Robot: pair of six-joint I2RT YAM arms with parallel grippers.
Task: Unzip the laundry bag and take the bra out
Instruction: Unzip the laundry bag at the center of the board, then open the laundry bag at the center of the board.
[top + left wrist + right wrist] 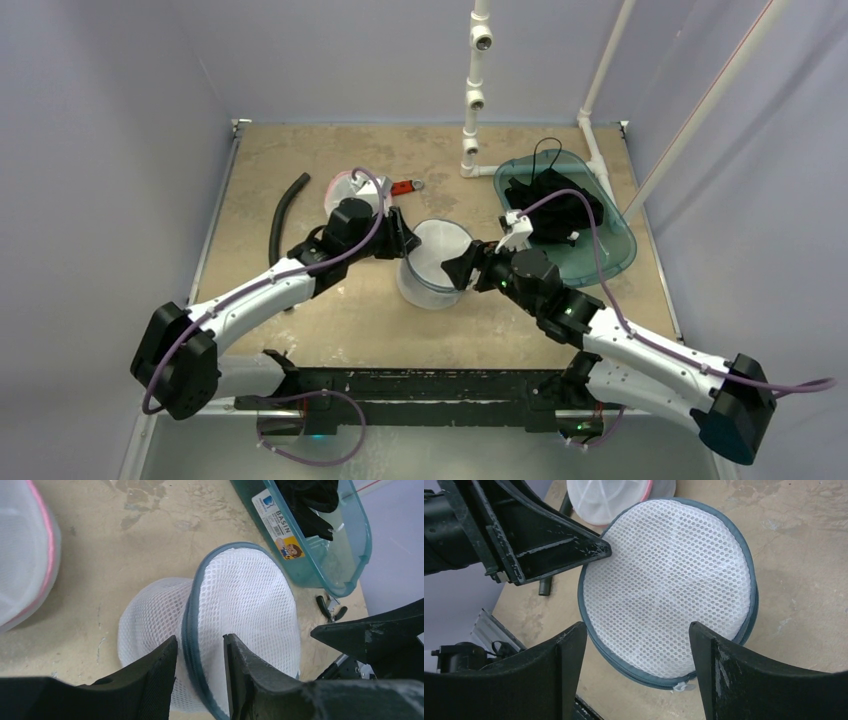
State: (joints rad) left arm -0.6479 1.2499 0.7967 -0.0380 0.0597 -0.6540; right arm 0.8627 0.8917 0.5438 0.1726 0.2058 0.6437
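The laundry bag point(432, 262) is a round white mesh drum with blue-grey zip trim, standing at mid-table. My left gripper point(408, 243) is at its left side. In the left wrist view the fingers point(200, 640) straddle the bag's blue rim point(192, 630), with a gap still showing on the right side. My right gripper point(460, 270) stands open at the bag's right side. In the right wrist view its wide jaws point(636, 627) frame the bag's near edge point(669, 575) and the pale zipper pull point(681, 686). The zip looks shut. The bra is hidden.
A second mesh bag with pink trim point(352, 187) lies behind the left gripper. A red item point(403, 187) is beside it, and a black hose point(285, 212) lies to the left. A teal basin point(600, 250) with dark garments sits at right. White pipes point(473, 100) rise at the back.
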